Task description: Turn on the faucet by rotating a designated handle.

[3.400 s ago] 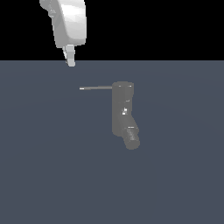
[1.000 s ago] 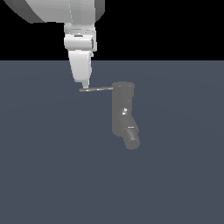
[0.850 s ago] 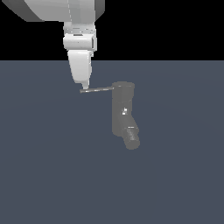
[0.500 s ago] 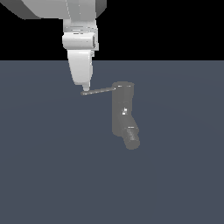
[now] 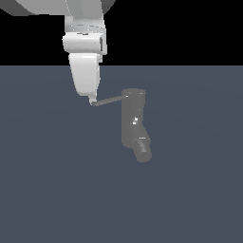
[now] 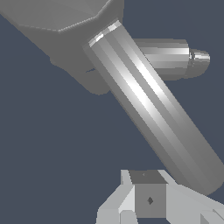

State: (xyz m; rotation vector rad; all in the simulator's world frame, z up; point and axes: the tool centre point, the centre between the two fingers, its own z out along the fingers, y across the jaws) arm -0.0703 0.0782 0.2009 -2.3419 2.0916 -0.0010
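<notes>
The faucet is a dull grey upright cylinder with a darker angled spout stub at its lower end. Its handle, a thin light-grey rod, sticks out from the top toward the exterior view's left, its free end slightly lower. My white gripper comes down from above with its tip touching the rod's free end. The fingers look shut with nothing between them. In the wrist view the handle runs large and diagonal past the gripper, with the faucet and spout behind.
A flat dark blue-grey floor lies under everything. The white arm rises out of the picture's upper left. Nothing else stands near the faucet.
The gripper came down from the upper left onto the handle's free end. Over the last second that end has swung slightly down and right in the picture, the gripper moving with it.
</notes>
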